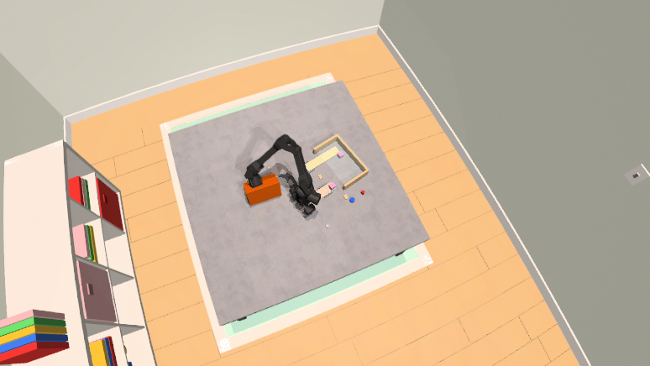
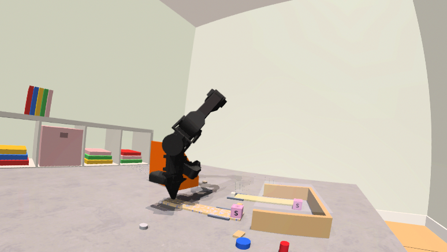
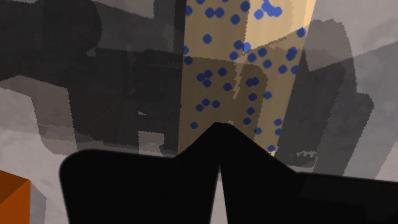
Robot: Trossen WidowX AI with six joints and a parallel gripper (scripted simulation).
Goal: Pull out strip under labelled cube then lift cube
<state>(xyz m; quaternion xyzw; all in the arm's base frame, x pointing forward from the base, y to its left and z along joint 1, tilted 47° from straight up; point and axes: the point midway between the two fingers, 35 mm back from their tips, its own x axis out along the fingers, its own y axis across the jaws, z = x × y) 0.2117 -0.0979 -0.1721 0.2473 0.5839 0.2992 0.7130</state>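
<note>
Black gripper [image 2: 172, 196] closed, tip on blue-dotted strip [image 2: 203, 208]

In the wrist view the gripper [image 3: 218, 131] body filled the lower frame and covered the near end of the dotted strip [image 3: 235, 65]; the strip's far end ran off the top edge. Whether the closed fingertips touched the strip could not be told. The orange box [image 3: 12, 200] was cut by the left and bottom edges. From the top view the letters on both cubes [image 1: 332, 185] [image 1: 340, 154] were too small to read
</note>
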